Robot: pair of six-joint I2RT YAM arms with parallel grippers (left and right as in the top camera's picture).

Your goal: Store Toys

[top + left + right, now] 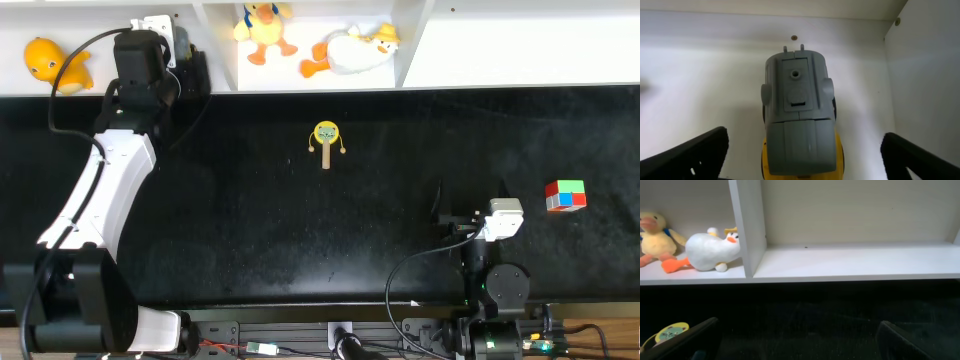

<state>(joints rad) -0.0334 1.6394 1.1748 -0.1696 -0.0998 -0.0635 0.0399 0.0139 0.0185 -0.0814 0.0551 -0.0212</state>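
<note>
Four toys look stored so far, two to go. On the shelf [500,40] the orange duck [45,62] sits in the left bay, and the yellow duck [265,30] and white duck [350,50] share the middle bay. The fourth is a grey-and-yellow toy [797,125] at the right end of the left bay, close to the divider. The left jaws are wide apart on either side of it and not touching, so I'd say it's set down and let go.

What's left is out on the worktop [250,220]: a little rattle [325,140] near the middle, just below the ducks' bay, and a cube [565,195] over on the right. The right jaws are apart too, holding nothing, well up over the worktop and facing the right bay. The cube is near that arm, so that's probably its job next.
</note>
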